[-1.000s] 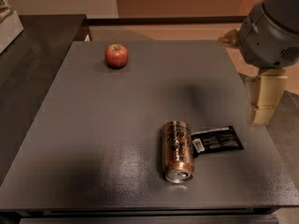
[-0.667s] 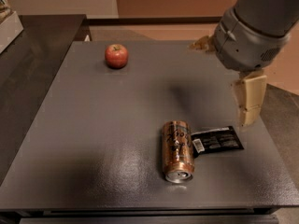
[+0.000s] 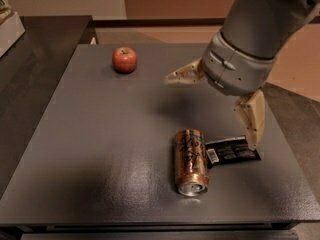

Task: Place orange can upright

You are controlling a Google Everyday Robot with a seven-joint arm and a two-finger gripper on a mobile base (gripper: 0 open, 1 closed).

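The orange can (image 3: 190, 160) lies on its side on the grey table (image 3: 100, 134), near the front right, with its silver pull-tab end facing the front edge. My gripper (image 3: 210, 113) hangs above the table just behind and to the right of the can, not touching it. It is open, with the two cream fingers spread wide: one fingertip (image 3: 170, 79) points left, the other (image 3: 254, 143) points down over the black packet.
A flat black packet with a barcode (image 3: 232, 150) lies against the can's right side. A red apple (image 3: 124, 60) stands at the back left. A dark counter (image 3: 35, 59) runs along the left, with a white object (image 3: 7, 19) on it.
My arm has moved left and forward from the table's right edge to above the table, closer to the can. The can, packet and apple have not moved.
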